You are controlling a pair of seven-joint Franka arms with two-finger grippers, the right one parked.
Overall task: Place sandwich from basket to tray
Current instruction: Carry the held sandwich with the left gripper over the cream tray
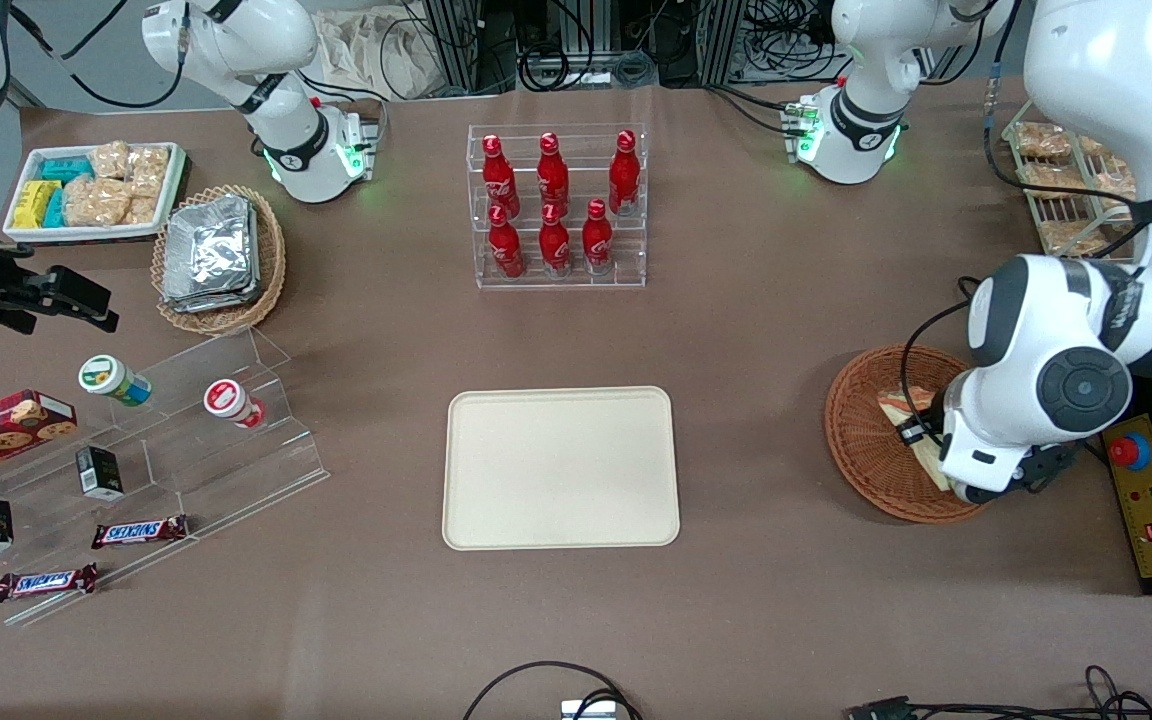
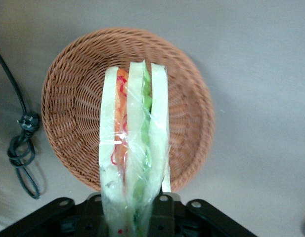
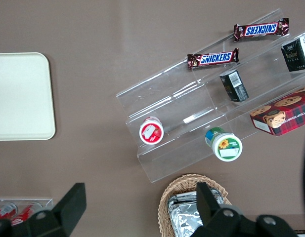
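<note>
The sandwich, a plastic-wrapped wedge of pale bread with orange-red and green filling, stands on edge between the fingers of my left gripper, which is shut on it. It hangs over the round reddish-brown wicker basket, which holds nothing else. In the front view the gripper is over the basket at the working arm's end of the table, and much of the sandwich shows on both sides of the fingers. The cream tray lies bare at the table's middle.
A clear rack of red bottles stands farther from the front camera than the tray. A yellow emergency-stop box sits beside the basket. A black cable lies next to the basket. Acrylic snack shelves stand toward the parked arm's end.
</note>
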